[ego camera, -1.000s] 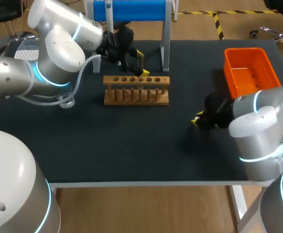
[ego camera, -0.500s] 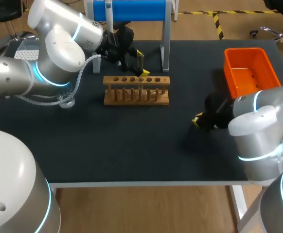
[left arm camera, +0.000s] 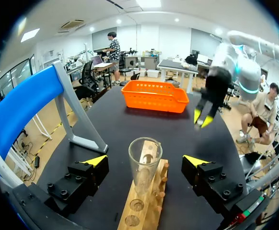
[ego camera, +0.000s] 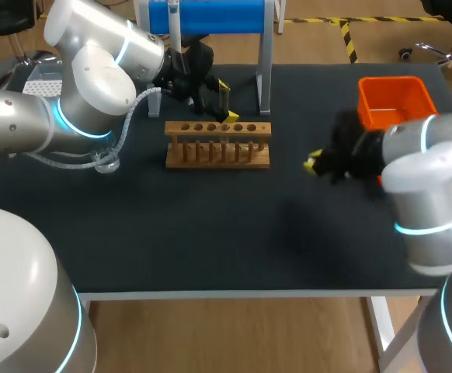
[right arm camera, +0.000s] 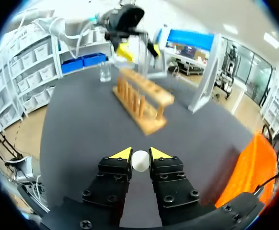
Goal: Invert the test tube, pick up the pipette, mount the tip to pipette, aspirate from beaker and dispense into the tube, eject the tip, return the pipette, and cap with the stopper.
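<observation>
- Right gripper (right arm camera: 140, 154): fingers pinch a white stopper (right arm camera: 140, 162) from both sides, above the table (right arm camera: 72, 129).
- Ahead of it: wooden rack (right arm camera: 142, 101), then the beaker (right arm camera: 105, 72) beyond.
- Left gripper (left arm camera: 145, 161): fingers spread wide. The test tube (left arm camera: 143, 173) stands upright in the rack between them, touching neither.
- Far ahead of the left gripper: orange basket (left arm camera: 154, 97).

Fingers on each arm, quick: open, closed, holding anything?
Left fingers: open, either side of the tube, not touching it.
Right fingers: closed on the white stopper.
</observation>
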Robot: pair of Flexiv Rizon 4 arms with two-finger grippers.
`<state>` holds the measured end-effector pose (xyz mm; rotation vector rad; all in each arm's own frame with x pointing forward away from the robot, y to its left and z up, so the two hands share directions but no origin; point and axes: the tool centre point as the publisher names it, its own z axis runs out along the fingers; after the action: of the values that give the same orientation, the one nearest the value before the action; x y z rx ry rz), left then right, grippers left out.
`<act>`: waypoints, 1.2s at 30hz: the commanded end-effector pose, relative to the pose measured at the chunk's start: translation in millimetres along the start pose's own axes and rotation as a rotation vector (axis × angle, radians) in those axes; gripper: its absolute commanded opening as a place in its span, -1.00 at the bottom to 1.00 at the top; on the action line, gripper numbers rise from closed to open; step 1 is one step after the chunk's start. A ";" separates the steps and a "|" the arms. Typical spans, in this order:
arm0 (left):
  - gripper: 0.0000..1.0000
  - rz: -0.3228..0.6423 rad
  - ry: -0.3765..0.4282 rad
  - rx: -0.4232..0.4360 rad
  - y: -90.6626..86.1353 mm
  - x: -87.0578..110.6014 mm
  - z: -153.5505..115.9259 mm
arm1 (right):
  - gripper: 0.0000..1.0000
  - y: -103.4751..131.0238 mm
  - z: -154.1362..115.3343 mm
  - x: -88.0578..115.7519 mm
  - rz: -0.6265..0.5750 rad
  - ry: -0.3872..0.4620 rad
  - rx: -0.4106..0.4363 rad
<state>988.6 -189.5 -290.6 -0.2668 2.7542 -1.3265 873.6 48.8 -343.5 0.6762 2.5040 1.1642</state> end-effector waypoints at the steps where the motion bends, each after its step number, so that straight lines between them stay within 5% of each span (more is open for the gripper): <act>1: 1.00 -0.001 0.004 -0.006 -0.8 -1.2 -0.1 | -1.00 41.3 -73.7 -12.9 -0.036 0.154 0.006; 8: 1.00 -0.001 0.004 -0.006 -0.8 -1.2 -0.1 | -1.00 93.0 -90.3 -14.9 -0.099 0.206 -0.005; 30: 1.00 -0.001 0.004 -0.006 -0.8 -1.2 -0.1 | -1.00 93.0 -90.3 -14.9 -0.099 0.206 -0.005; 36: 1.00 -0.001 0.004 -0.006 -0.8 -1.2 -0.1 | -1.00 142.6 -57.0 -19.7 -0.208 0.228 0.036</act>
<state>988.6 -189.4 -290.6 -0.2670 2.7541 -1.3265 880.4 56.1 -202.5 0.3116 2.6569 1.2257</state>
